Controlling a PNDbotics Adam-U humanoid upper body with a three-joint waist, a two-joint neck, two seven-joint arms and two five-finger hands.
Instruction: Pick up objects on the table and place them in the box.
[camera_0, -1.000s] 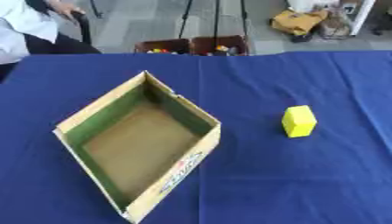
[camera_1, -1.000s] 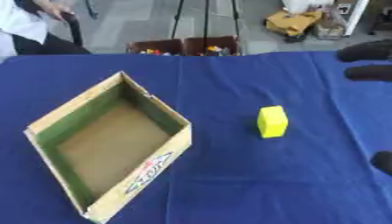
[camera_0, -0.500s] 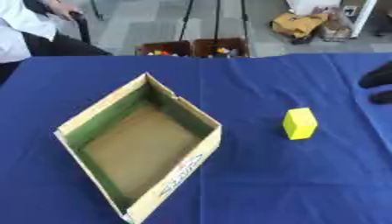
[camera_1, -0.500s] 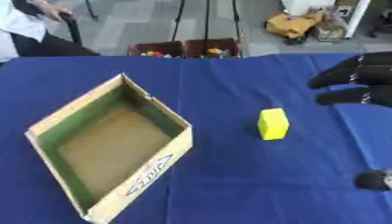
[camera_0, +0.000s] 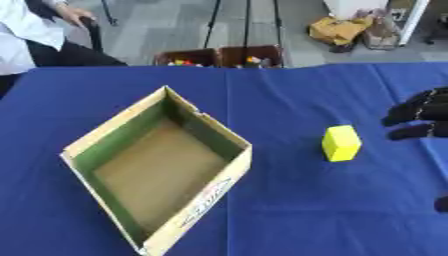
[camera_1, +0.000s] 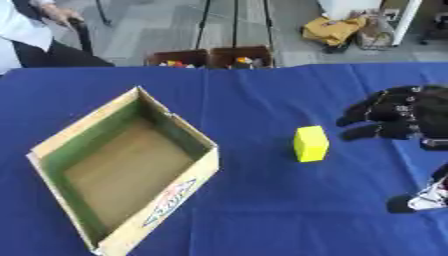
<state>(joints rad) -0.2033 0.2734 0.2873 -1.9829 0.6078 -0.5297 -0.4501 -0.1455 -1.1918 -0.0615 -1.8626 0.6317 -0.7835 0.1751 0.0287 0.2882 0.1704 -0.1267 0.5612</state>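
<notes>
A small yellow block (camera_0: 340, 143) stands on the blue tablecloth, right of centre. An open cardboard box (camera_0: 114, 121) with green inner walls and a brown floor lies left of centre, turned diamond-wise, with nothing inside. My right hand (camera_1: 409, 116) reaches in from the right edge, black fingers spread open and pointing left. It hovers just right of the block without touching it, and its thumb (camera_1: 418, 201) shows lower down at the right edge. No left hand appears in either view.
The blue cloth (camera_0: 289, 210) covers the whole table. Beyond the far edge stand two brown crates (camera_0: 220, 56) holding small coloured items. A person in a white top sits at the upper left, off the table.
My right hand has come further in from the right edge, leftward toward the yellow block. Box and block have not moved.
</notes>
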